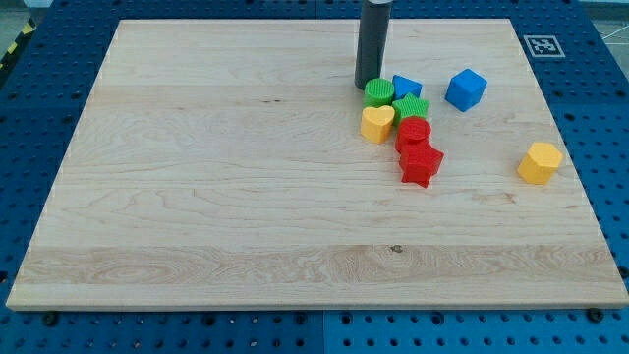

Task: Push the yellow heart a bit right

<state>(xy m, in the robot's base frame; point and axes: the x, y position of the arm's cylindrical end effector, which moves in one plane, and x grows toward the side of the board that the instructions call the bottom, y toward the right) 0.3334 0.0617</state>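
Observation:
The yellow heart [377, 123] lies on the wooden board [216, 177], right of centre near the view's top. It is at the left edge of a tight cluster: a green cylinder [379, 93] just above it, a green star [412, 107] to its upper right, a red cylinder [414, 131] to its right and a red star [421, 164] lower right. My tip [366, 86] stands just above the green cylinder's left side, above the heart and a little to its left, not touching the heart.
A blue block [406, 87] sits behind the green pieces. A blue cube [466, 89] stands apart to the right. A yellow hexagonal block [540, 162] lies near the board's right edge. A marker tag [542, 45] is at the top right corner.

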